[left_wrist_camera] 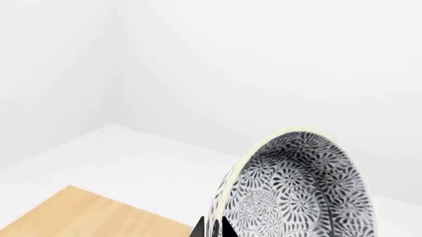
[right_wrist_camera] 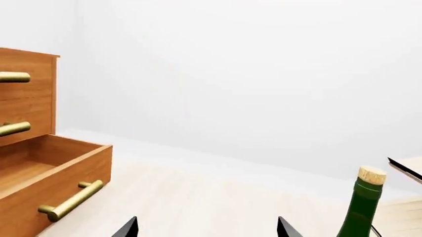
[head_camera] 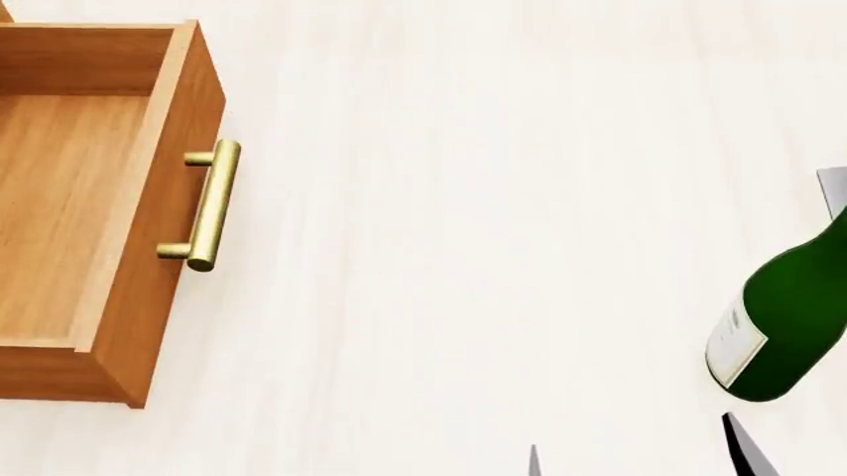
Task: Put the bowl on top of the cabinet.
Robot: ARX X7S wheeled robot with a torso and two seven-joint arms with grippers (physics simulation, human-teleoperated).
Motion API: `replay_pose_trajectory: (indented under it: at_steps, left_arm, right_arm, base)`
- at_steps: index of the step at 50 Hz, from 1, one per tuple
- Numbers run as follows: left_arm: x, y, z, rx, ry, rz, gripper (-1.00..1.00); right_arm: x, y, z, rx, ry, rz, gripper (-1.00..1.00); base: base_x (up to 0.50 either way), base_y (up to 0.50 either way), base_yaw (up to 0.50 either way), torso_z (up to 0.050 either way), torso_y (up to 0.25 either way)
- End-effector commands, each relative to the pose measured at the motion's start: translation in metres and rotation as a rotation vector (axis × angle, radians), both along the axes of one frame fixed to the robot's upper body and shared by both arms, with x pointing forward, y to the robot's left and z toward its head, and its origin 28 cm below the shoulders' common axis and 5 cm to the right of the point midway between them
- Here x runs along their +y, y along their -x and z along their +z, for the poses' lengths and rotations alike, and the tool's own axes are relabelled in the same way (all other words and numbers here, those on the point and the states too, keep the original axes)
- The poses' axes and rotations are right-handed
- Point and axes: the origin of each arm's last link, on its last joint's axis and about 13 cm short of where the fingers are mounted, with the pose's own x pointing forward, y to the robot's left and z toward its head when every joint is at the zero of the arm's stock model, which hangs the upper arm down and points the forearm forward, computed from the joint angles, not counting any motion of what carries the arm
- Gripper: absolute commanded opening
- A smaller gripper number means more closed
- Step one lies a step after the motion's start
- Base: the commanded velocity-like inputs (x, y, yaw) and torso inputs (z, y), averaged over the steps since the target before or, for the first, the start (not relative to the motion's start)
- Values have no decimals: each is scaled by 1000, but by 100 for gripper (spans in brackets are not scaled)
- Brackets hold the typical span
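Observation:
The bowl [left_wrist_camera: 303,187], white with a dense grey-black floral pattern, hangs tilted on its side in the left wrist view. My left gripper [left_wrist_camera: 212,226] is shut on its rim, one dark finger on each side of the wall. The cabinet [right_wrist_camera: 26,108] is orange-brown with brass bar handles and stands at the left of the right wrist view. Its lower drawer [head_camera: 79,198] is pulled open and shows nothing inside. My right gripper [right_wrist_camera: 207,228] is open with nothing between its fingers, low over the pale floor. The left gripper and the bowl are out of the head view.
A green wine bottle [head_camera: 787,317] stands at the right, close to my right gripper's fingertips [head_camera: 741,451]. A pale board edge [right_wrist_camera: 408,168] juts in behind the bottle. A flat tan wooden surface [left_wrist_camera: 86,215] lies below and beside the held bowl, with white walls behind.

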Motion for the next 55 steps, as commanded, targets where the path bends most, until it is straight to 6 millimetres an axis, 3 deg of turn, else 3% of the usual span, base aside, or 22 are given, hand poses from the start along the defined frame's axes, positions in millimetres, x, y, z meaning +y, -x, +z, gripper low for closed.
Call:
replay_pose_trajectory:
  at_steps: [1,9,10,17,24,35,46,55]
  left_arm:
    - [40,-7,0,-11,284,94,-100]
    - [56,-12,-7,-9,455,156,-100]
    - [63,-12,-9,6,549,195,-100]
    - [71,-20,-20,53,643,230,-100]
    - [90,-22,-39,74,969,263,-100]
    - [84,-34,-46,124,1058,158,-100]
    - [90,-44,-61,179,1152,246,-100]
    - [92,-41,-59,181,1108,253,-100]
  right_arm:
    - [-2,-3,-2,7,27,-9,100]
    - [-1,-4,-1,8,33,-9,100]
    - [-1,-4,-1,7,35,-7,100]
    - [-1,-4,-1,6,35,-7,100]
    - [0,-4,2,3,38,-7,100]
    - [1,-4,2,3,43,-7,100]
    - [1,-5,0,7,41,-7,100]
    - [2,-6,-1,11,43,-6,100]
  base:
    - [0,0,0,0,0]
    - [0,0,0,0,0]
    - [0,0,0,0,0]
    - [0,0,0,0,0]
    - [0,0,0,0,0]
    - [0,0,0,0,0]
    - [0,0,0,0,0]
    - [0,0,0,0,2]
